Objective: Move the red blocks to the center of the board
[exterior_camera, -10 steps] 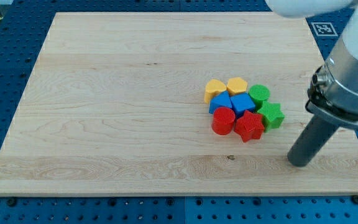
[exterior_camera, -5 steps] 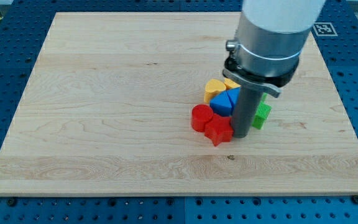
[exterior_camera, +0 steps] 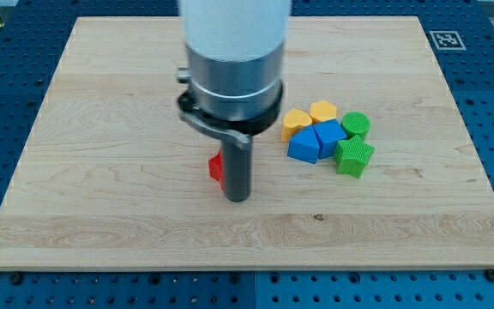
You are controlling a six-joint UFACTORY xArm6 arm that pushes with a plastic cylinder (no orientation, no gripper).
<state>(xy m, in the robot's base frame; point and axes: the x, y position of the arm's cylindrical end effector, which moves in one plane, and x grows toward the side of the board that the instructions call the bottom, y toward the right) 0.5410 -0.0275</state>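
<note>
My tip [exterior_camera: 238, 198] rests on the table [exterior_camera: 101, 197], touching a mostly hidden red block [exterior_camera: 216, 168] on the view's left, well apart from the blue blocks [exterior_camera: 314, 142]; this tool has no jaws.

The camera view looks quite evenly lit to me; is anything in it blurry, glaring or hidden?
In the camera view the light is soft and even, the blocks casting only faint shadows; the wooden board shows no glare. The arm's pale upper part is bright and slightly soft. My tip stands sharp, hiding most of the red block behind it; a second red one does not show. The green star is crisp.
</note>
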